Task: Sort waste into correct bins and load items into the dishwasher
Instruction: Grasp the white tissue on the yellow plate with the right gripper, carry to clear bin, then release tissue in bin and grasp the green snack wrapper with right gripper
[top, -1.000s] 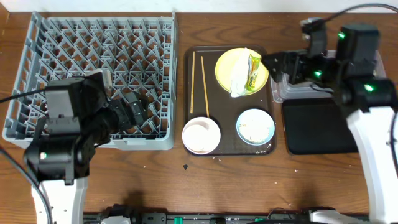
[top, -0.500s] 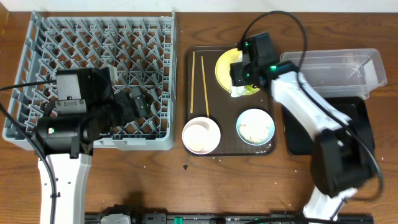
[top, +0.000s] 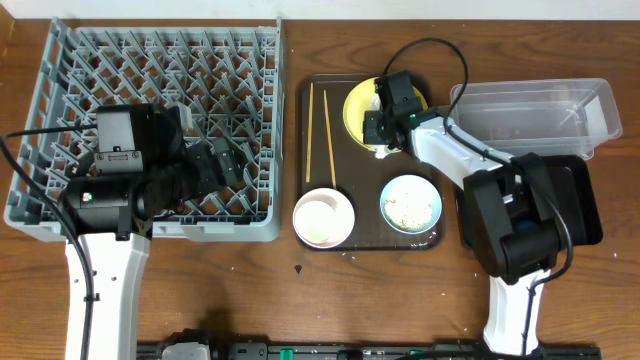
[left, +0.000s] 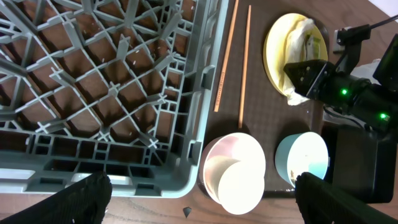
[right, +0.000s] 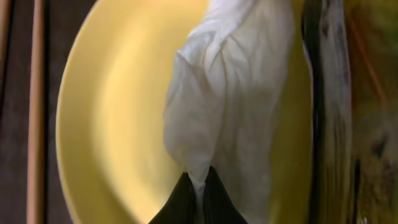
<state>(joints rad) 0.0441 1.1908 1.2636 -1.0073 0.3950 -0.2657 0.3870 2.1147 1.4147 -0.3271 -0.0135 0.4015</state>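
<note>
My right gripper (top: 380, 146) is down on the round yellow plate (top: 357, 108) and shut on the tip of the crumpled white napkin (right: 230, 93), which is pinched between its dark fingertips (right: 180, 202). The green-and-yellow wrapper (left: 314, 42) lies beside the napkin on the plate (right: 112, 118). My left gripper (left: 203, 186) hangs open over the front right corner of the grey dish rack (top: 150, 90), holding nothing. Two chopsticks (top: 310, 130) lie on the left of the brown tray. A white bowl (top: 323, 218) holds a pale cup (left: 241, 186). The light blue bowl (top: 410, 203) contains food scraps.
The dark brown serving tray (top: 362, 180) carries the dishes. A clear plastic tub (top: 535, 112) stands at the far right, with the black tray (top: 585, 215) in front of it, partly under my right arm. Bare wooden table runs along the front edge.
The right arm swung left from over the clear tub onto the yellow plate, and its jaws went from open to shut on the napkin. The left arm barely moved.
</note>
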